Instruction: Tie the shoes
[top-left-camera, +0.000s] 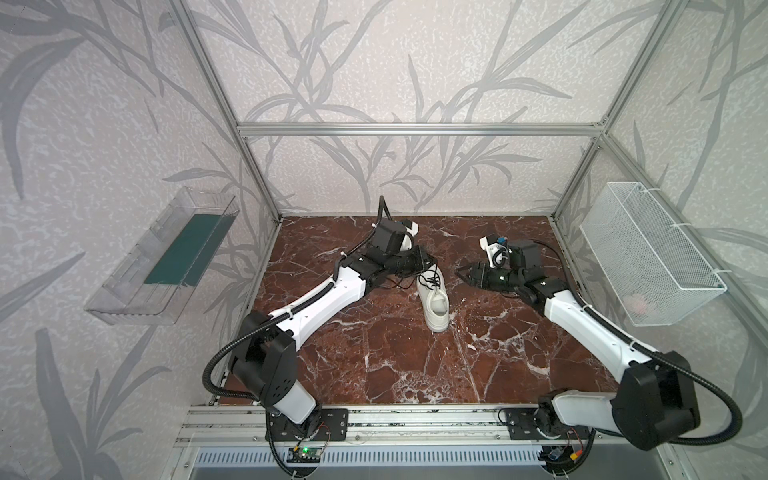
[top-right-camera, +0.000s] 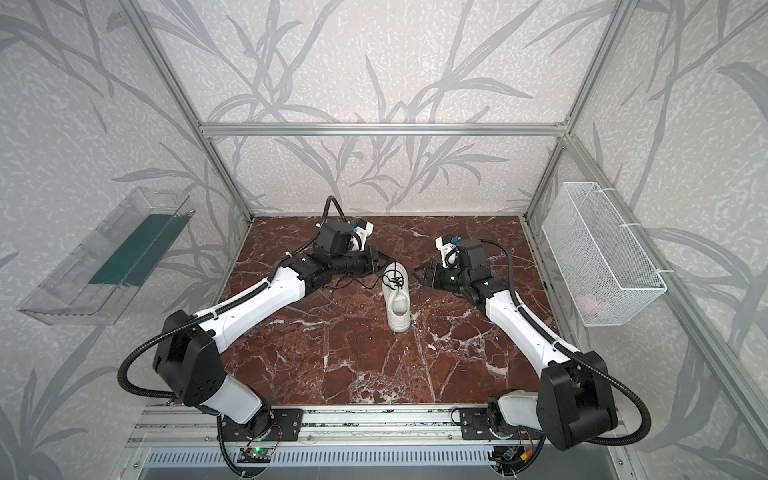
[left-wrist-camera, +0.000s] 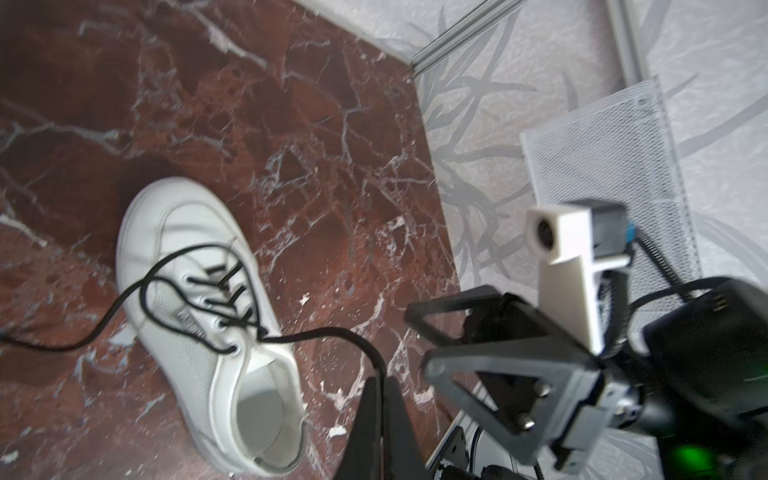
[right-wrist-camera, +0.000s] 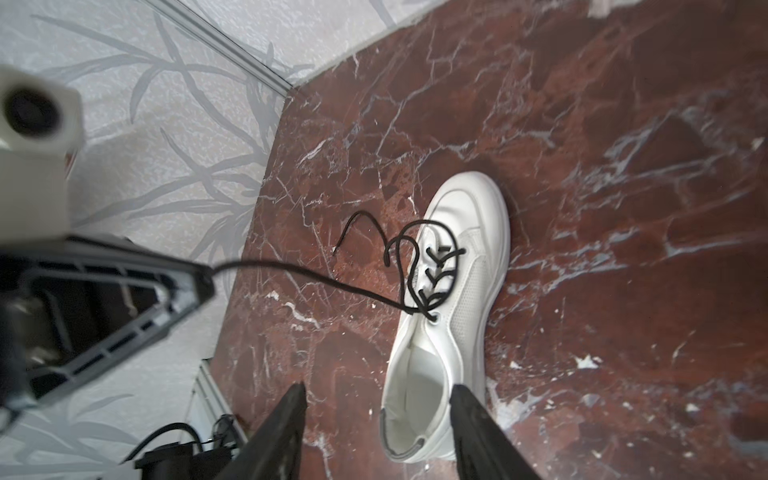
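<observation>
My left gripper (left-wrist-camera: 380, 384): jaws pressed together, pinching one black lace (left-wrist-camera: 316, 331) that runs from the top eyelets. The white sneaker (top-left-camera: 434, 301) sits mid-table between my arms, long axis near-to-far, toe toward the back wall. The loose lace end (right-wrist-camera: 351, 219) lies on the marble tabletop (top-left-camera: 374, 365) off the sneaker's left flank. My right gripper (right-wrist-camera: 376, 395): jaws spread, empty, just right of the sneaker. I judge it must reach across.

Robot test cell, aluminium frame (top-left-camera: 415, 129), marble-patterned table (top-left-camera: 374, 353)
</observation>
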